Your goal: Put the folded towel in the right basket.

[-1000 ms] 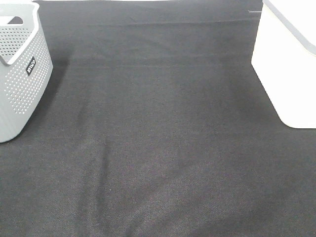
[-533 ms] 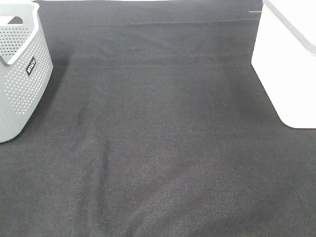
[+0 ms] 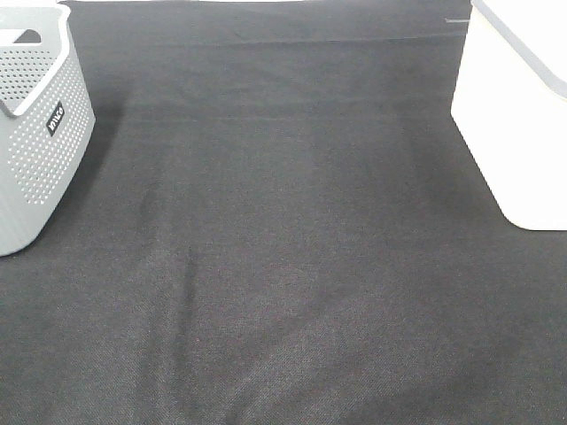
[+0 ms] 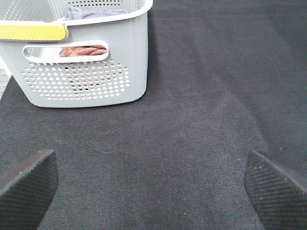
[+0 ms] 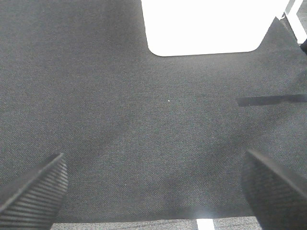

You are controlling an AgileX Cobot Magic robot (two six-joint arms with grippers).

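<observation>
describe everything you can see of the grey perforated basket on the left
The grey perforated basket looks like moulded plastic, with rows of small round holes in its walls, a smooth rolled rim and a slot handle. A small dark label sits on one wall. It stands upright on the black cloth at the far left. The left wrist view shows reddish-brown fabric through the handle slot, bluish-grey fabric above, and a yellow strip along the rim.

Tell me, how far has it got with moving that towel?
Nothing looks done yet. No folded towel lies on the dark cloth between the grey basket and the white basket. Some fabric shows inside the grey basket in the left wrist view. Nothing is in hand: the left end effector and right end effector are both open and empty. Fetching the towel and dropping it in the white basket remain.
</observation>
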